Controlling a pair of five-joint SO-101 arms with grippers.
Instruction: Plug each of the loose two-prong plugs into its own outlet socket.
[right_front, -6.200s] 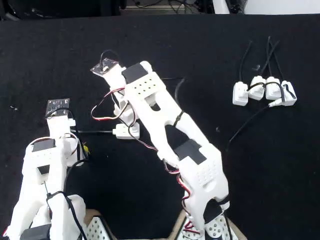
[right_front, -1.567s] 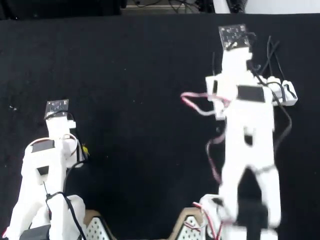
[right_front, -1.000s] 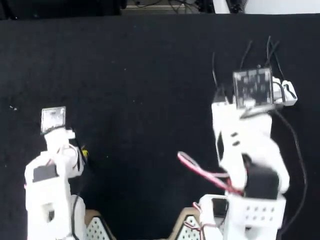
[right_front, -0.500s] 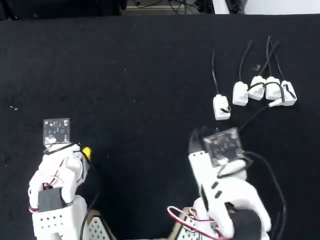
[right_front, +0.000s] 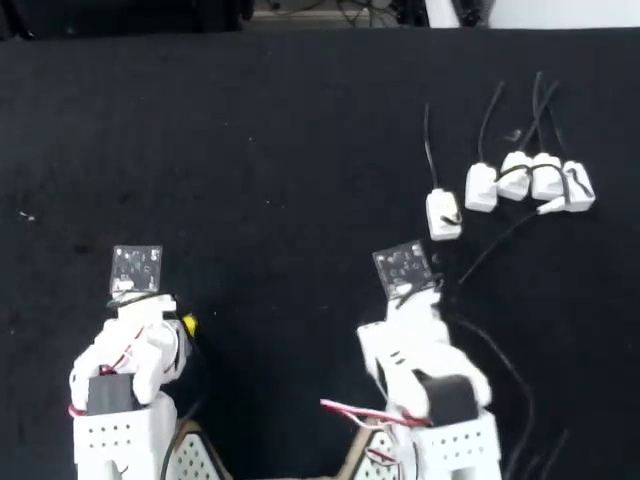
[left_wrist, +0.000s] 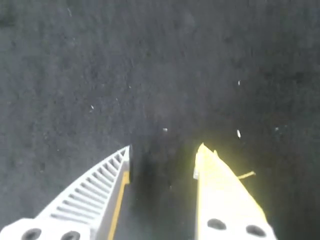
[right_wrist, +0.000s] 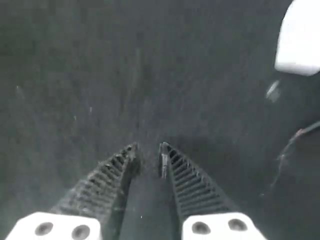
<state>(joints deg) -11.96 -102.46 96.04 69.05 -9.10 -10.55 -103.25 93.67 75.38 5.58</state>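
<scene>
Plugs and sockets lie together at the far right of the black table (right_front: 250, 150): a row of four white pieces (right_front: 530, 182) sits side by side, each touching or just beside the next, with thin black cords (right_front: 487, 115) trailing off toward the far edge and one looping across the row. A fifth white piece (right_front: 443, 214) lies apart from them, just to the left of the row and a little nearer, with its own cord running away from it. From above, which of these are plugs and which are sockets is hard to make out. The left arm (right_front: 125, 370) is folded back at the near left edge and the right arm (right_front: 425, 370) at the near edge right of centre, both well apart from the row. The left gripper (left_wrist: 162, 150) hangs over bare cloth, its fingers parted by a clear gap and holding nothing. The right gripper (right_wrist: 148, 147) has its fingers drawn almost together with only a slim gap, also empty, and a white block (right_wrist: 300, 40), probably the fifth piece, lies beyond it.
</scene>
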